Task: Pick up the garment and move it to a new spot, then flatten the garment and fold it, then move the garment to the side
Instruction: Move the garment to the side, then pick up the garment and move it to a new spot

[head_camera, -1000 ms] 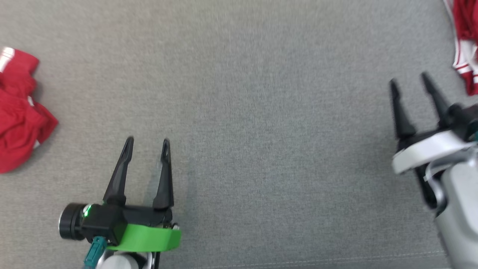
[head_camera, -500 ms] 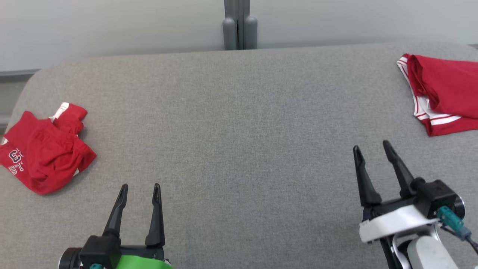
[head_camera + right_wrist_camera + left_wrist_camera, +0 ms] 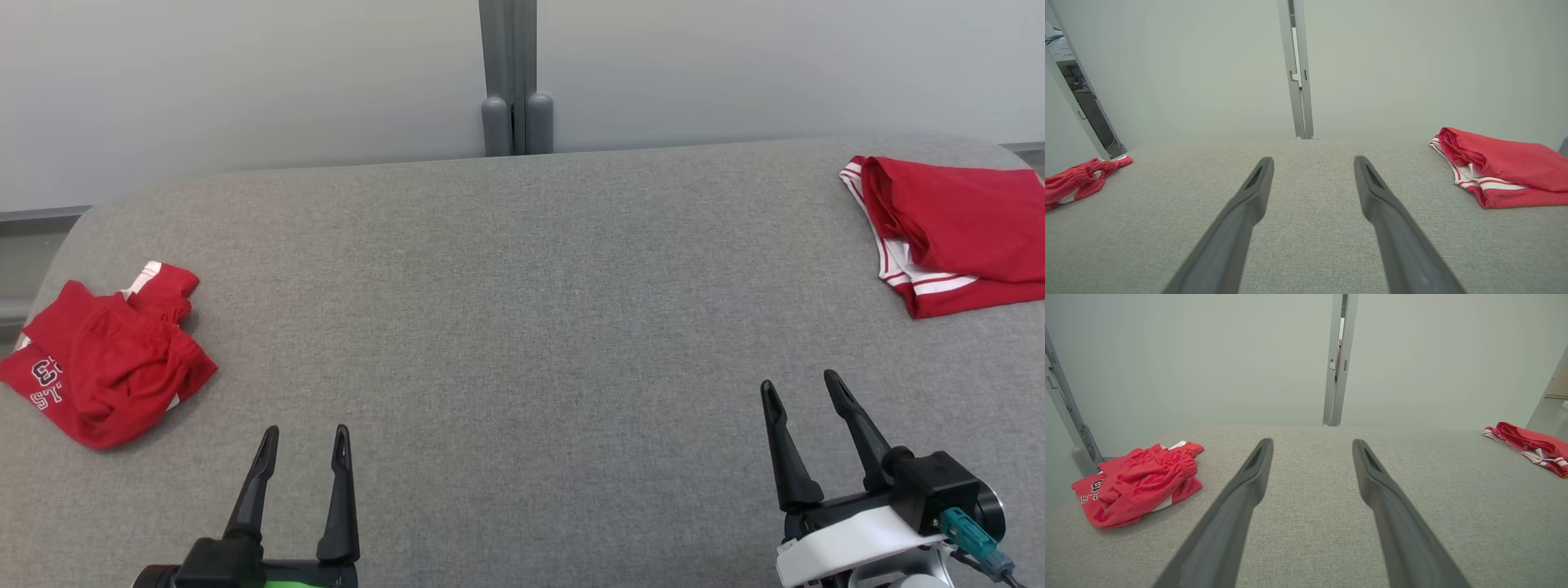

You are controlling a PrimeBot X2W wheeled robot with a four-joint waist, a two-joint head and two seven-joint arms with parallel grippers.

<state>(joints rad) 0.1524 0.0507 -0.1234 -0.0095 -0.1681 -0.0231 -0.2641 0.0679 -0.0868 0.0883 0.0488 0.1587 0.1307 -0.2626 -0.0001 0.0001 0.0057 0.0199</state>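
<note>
The crumpled garment (image 3: pixel 106 367) lies ahead-left of your left gripper (image 3: pixel 306 430), the nearer one; it and the right gripper (image 3: pixel 798 380) gape empty.

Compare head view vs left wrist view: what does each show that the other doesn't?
Head view adds: the right tool, open, and the left tool with its black body. Left wrist view adds: a slanted metal frame at far left. Both: grey table, crumpled red garment left, folded red garment right, wall post, left tool fingers open.
</note>
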